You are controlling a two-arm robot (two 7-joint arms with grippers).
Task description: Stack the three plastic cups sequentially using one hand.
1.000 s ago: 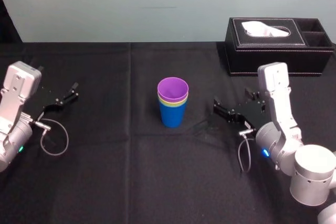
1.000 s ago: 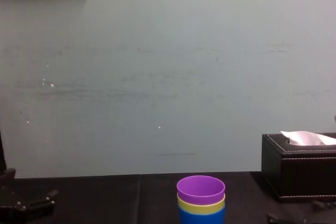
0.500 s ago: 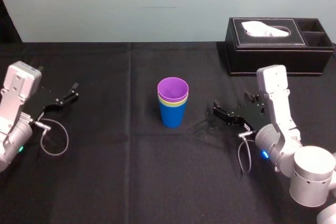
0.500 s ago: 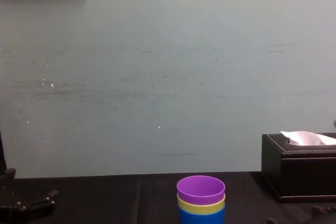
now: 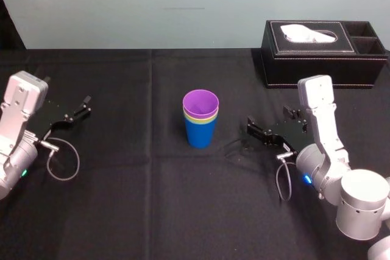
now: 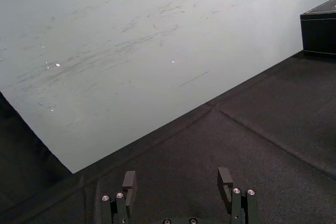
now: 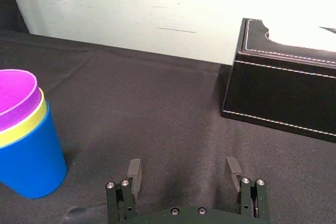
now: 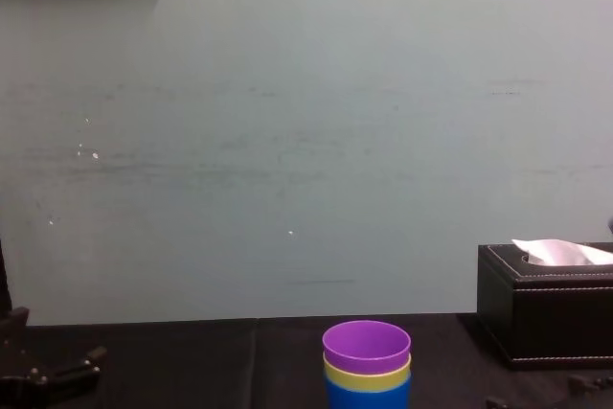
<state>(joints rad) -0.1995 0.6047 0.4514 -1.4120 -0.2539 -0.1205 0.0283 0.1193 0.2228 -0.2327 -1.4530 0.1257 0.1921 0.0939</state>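
Neatly stacked cups (image 5: 200,123) stand between the released left pincer (image 5: 86,105) and released right pincer (image 5: 250,126).

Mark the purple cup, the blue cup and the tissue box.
purple cup (image 5: 201,101): head view, on the inside of its open mouth, at the top of the stack.
blue cup (image 5: 200,133): head view, on its outer side wall, at the bottom of the stack.
tissue box (image 5: 353,70): head view, on its black front wall.

A scuffed pale green wall (image 8: 287,141) rises behind the black-clothed table (image 5: 152,199).
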